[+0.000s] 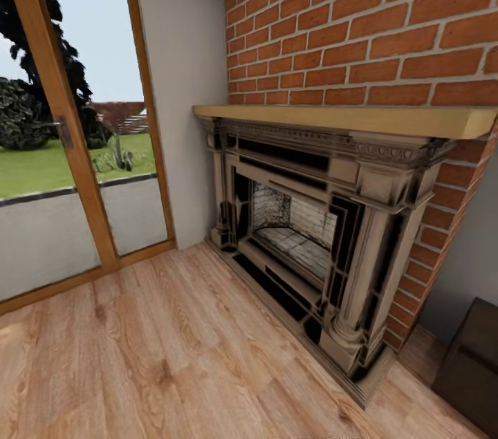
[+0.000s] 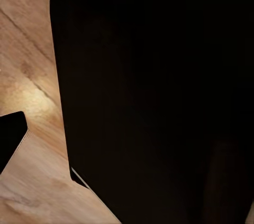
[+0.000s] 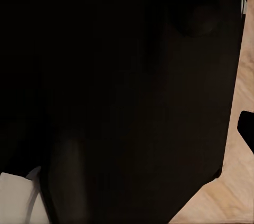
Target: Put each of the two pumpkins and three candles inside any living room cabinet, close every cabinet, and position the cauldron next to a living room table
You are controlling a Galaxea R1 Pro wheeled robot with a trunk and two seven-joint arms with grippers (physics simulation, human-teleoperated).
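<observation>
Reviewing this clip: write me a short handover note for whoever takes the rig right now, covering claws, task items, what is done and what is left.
Claws: state of both cannot be told; each wrist view faces a large black surface close up, with wood floor at its edge.
Head view: ornate fireplace with pale wooden mantel shelf on a red brick wall, glass patio door, light wood plank floor, and a dark brown unit corner at lower right.
Done: nothing can be confirmed.
Left: find the pumpkins, candles and cauldron; stow, close cabinets, place cauldron.

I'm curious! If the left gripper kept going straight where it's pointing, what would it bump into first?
Probably the big black shape right in front of the left wrist camera. What it is, I can't tell. The wooden floor lies past it.
</observation>
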